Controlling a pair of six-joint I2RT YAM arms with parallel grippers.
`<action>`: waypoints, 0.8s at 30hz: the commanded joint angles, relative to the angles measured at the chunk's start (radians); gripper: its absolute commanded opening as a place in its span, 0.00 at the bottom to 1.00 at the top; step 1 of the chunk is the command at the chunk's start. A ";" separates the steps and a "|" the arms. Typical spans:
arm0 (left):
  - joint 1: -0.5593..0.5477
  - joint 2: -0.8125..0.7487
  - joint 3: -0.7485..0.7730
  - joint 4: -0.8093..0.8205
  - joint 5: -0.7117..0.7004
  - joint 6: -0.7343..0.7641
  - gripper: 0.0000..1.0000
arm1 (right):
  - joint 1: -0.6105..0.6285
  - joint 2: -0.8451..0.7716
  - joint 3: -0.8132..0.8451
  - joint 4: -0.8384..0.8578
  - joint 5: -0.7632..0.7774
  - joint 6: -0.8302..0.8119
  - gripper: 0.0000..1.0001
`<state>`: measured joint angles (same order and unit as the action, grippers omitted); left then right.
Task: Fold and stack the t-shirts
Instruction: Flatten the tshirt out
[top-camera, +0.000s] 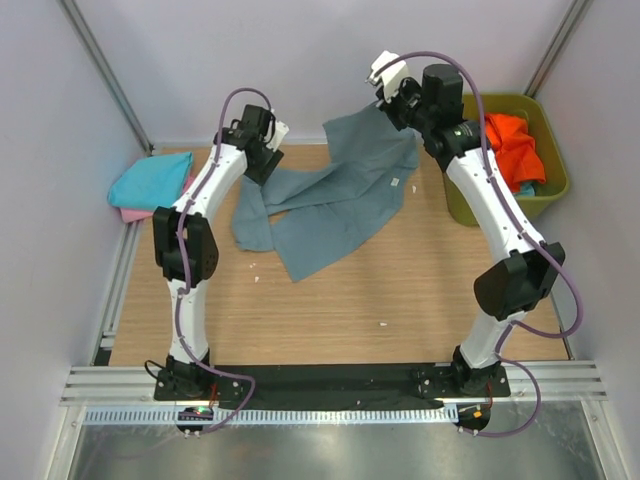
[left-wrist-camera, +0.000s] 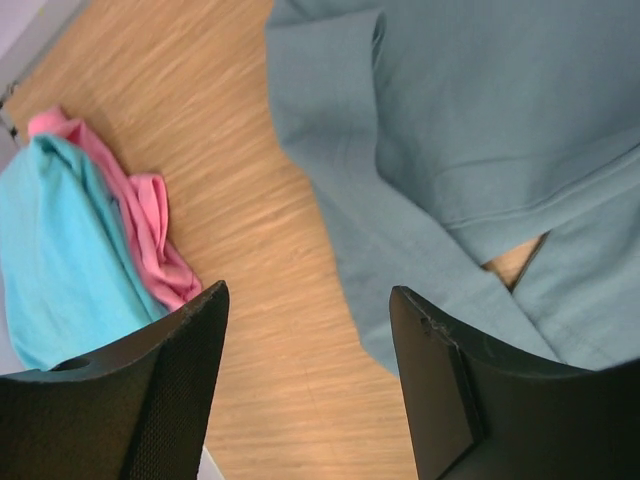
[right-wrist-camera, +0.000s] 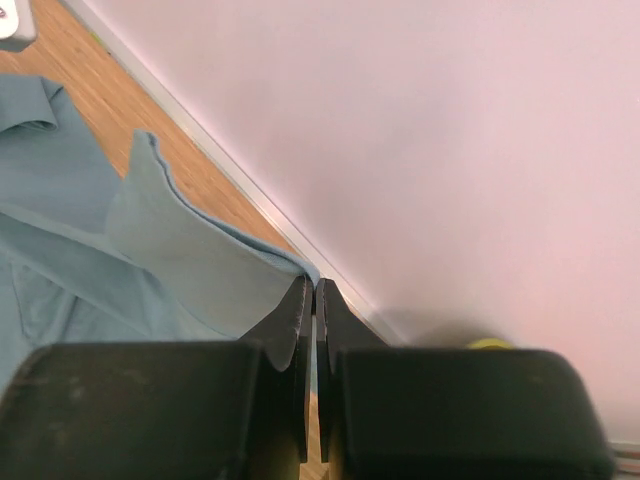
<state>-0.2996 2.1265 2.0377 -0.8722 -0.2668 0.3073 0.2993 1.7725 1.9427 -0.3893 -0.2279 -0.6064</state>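
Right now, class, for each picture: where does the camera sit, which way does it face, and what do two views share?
Top external: above and behind both arms, which show whole, looking down on the table.
Left wrist: looking down past its open left gripper at the turquoise shirt and grey-blue shirt.
Right wrist: high, facing the back wall; right gripper shut on that shirt's edge.
Shared: all three show the grey-blue shirt.

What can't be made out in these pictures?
- Pink shirt: top view, mostly covered by the turquoise shirt.
- Tub contents: top view, buried under the orange shirt and right arm.
- White label on grey-blue shirt: top view, too small to read.
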 joint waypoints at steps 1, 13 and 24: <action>-0.001 0.035 0.105 -0.068 0.110 0.049 0.66 | 0.011 -0.018 -0.027 0.004 0.059 -0.047 0.02; -0.084 -0.043 -0.204 -0.073 0.221 -0.037 0.59 | 0.009 0.059 -0.062 0.036 0.085 -0.032 0.01; -0.065 0.174 0.052 -0.105 0.017 -0.116 0.61 | 0.009 0.133 0.013 0.026 0.048 0.005 0.01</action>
<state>-0.3775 2.2662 2.0468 -0.9546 -0.1841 0.2142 0.3065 1.9182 1.8946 -0.3985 -0.1638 -0.6193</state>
